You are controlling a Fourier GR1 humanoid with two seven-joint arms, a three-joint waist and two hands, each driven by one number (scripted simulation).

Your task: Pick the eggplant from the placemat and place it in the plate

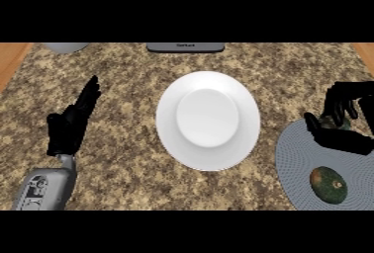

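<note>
A squash-like item lies nearest, at about five o'clock in the head view, a dark green-brown oval resting on the grey ribbed placemat [296, 168] whose round edge runs off the right side and the lower edge of the view. Just beyond it, at about three o'clock, the right robot hand [337, 132] hangs over the far part of the placemat, palm toward the mat and fingers half curled around the eggplant; it is apart from the squash-like item. Across at about eight o'clock, the grey left forearm [45, 188] comes up from the lower edge, and the left robot hand [71, 123] stands at nine o'clock with straight fingers spread apart and pointing away, holding nothing. White plate [208, 120] sits at the middle of the speckled stone bench [124, 64], between the two hands and just beside the placemat. Farthest off, at twelve o'clock, a dark flat object [185, 47] lies against the far edge, and a pale grey rounded object [66, 47] shows at eleven o'clock.
</note>
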